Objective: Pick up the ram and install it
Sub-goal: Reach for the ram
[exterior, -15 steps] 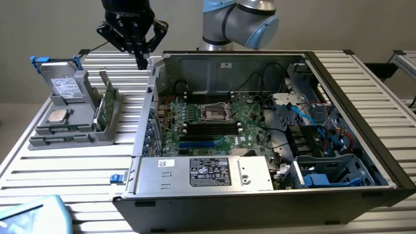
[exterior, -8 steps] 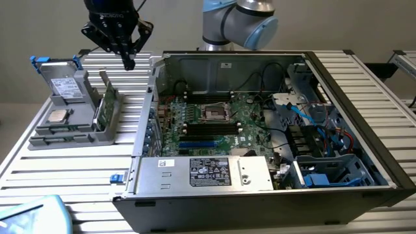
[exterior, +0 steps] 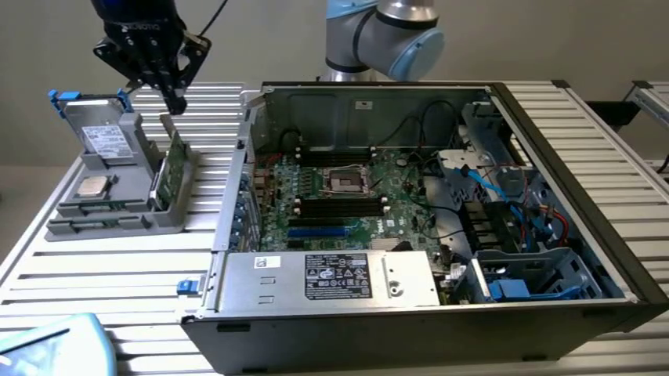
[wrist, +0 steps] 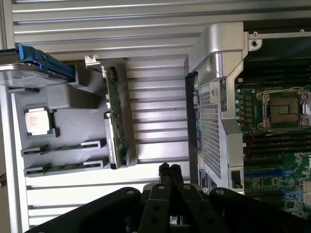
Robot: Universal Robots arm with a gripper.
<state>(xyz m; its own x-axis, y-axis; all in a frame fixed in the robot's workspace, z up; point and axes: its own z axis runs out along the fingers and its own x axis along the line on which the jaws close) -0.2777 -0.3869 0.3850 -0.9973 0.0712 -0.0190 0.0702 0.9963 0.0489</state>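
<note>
The ram (wrist: 60, 168) is a thin green stick seen edge-on in a slot of the grey holder (exterior: 124, 176), just past the CPU chip (wrist: 37, 121). In the exterior view it lies along the holder's near end (exterior: 105, 207). A broader green card (exterior: 172, 166) stands upright at the holder's side. My black gripper (exterior: 175, 102) hangs above that card's far end, its fingers pressed together and holding nothing. In the wrist view the fingertips (wrist: 170, 170) are over bare table slats, between the holder and the computer case (wrist: 214, 97).
The open case (exterior: 439, 196) holds the motherboard (exterior: 345, 196) with long black slots (exterior: 340, 207) beside the CPU socket. A hard drive with blue rails (exterior: 99, 139) stands in the holder. A power supply (exterior: 329, 276) sits at the case's near side. A blue object (exterior: 52, 345) lies at the table corner.
</note>
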